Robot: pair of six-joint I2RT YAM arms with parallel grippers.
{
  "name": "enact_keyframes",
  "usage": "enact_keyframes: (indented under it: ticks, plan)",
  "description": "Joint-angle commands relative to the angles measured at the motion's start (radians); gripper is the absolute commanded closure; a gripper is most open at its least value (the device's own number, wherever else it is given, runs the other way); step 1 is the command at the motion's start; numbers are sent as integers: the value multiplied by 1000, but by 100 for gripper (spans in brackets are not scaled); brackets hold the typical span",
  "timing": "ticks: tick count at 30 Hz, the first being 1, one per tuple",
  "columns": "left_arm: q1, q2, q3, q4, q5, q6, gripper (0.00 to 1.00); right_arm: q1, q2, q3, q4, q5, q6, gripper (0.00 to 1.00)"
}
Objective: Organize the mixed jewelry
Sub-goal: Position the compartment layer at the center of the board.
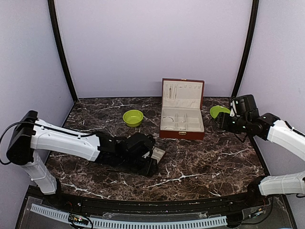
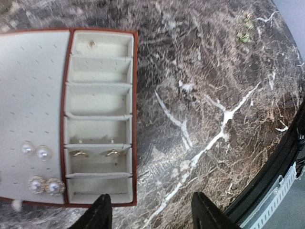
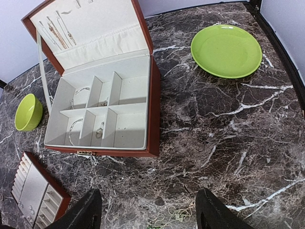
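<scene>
Top external: left jaws low by tray point(image 1: 159, 153), right jaws raised, spread.

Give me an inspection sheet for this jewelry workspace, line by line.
Surface: dark marble table, white veins.
Job's things: silvery pieces in compartments of the open box; pearl earrings on the small tray; chain tangle loose on the table.
Clutter: lime bowl; lime plate.
Hands: left hand open, empty, by the tray; right hand open, empty, raised near the tangle.
Cables: black cable looping by the left arm's base.
Surroundings: lilac walls, black corner poles.
</scene>
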Motion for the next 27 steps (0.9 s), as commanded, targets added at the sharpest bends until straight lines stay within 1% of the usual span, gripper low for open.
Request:
enact_keyframes:
  ticks: [1,4,6,12,14,17,21,24,27]
  plan:
    - [7,-204,36,-168,-132,21,37,3,-26,26,13,-21,-5,31]
    - [53,-289,16,-274,-173,2,34,3,-31,22,26,-46,-9,31]
    - [119,-336,-27,-347,-177,-20,35,3,-36,14,37,-65,-12,31]
    - [340,-456,-160,-425,-131,-20,42,3,-37,7,55,-106,-32,31]
    - [433,-480,-195,-454,-126,-9,45,3,-37,2,71,-128,-35,31]
    - [538,-513,-255,-459,-117,13,46,3,-35,-7,90,-143,-39,30]
    - [666,-538,-333,-403,-74,31,46,3,-28,-19,110,-166,-37,30]
    - [733,-536,-374,-360,-61,34,48,3,-25,-30,123,-173,-32,30]
    - [780,-518,-397,-356,-96,28,52,3,-27,-37,126,-204,-29,30]
